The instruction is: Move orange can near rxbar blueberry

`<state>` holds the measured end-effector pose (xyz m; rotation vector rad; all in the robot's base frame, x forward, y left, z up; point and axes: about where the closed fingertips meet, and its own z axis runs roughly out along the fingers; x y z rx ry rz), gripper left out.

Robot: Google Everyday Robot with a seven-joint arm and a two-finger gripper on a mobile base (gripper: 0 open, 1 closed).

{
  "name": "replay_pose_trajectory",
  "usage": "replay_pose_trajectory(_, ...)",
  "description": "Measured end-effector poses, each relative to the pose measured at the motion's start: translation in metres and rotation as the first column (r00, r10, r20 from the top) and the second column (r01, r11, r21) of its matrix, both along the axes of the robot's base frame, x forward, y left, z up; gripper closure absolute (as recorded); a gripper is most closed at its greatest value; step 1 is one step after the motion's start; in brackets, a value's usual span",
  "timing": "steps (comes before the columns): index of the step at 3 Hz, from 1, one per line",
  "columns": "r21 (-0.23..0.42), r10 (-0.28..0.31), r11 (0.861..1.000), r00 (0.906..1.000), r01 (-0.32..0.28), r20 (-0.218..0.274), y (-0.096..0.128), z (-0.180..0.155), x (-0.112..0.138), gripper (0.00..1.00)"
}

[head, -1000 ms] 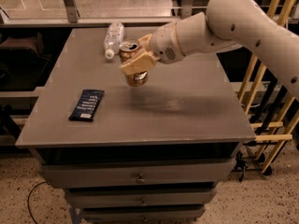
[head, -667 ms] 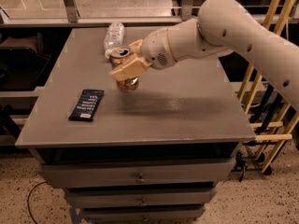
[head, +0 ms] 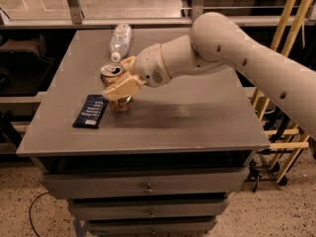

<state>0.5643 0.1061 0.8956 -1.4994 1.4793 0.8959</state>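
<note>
The orange can stands just right of the rxbar blueberry, being released by the end effector, at or barely above the bench. If the end effector is letting go before the can is seated flat, it could topple onto the wrapper.
</note>
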Motion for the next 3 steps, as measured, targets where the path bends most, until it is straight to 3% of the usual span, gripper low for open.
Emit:
replay_pose_trajectory(2,0.029,0.025,0.999,0.9996,-0.025,0.008,0.0061,-0.0096,-0.0002,0.12)
replay_pose_trajectory(3,0.031,0.029,0.999,0.9995,-0.03,0.01,0.0077,-0.0099,-0.0008,0.0)
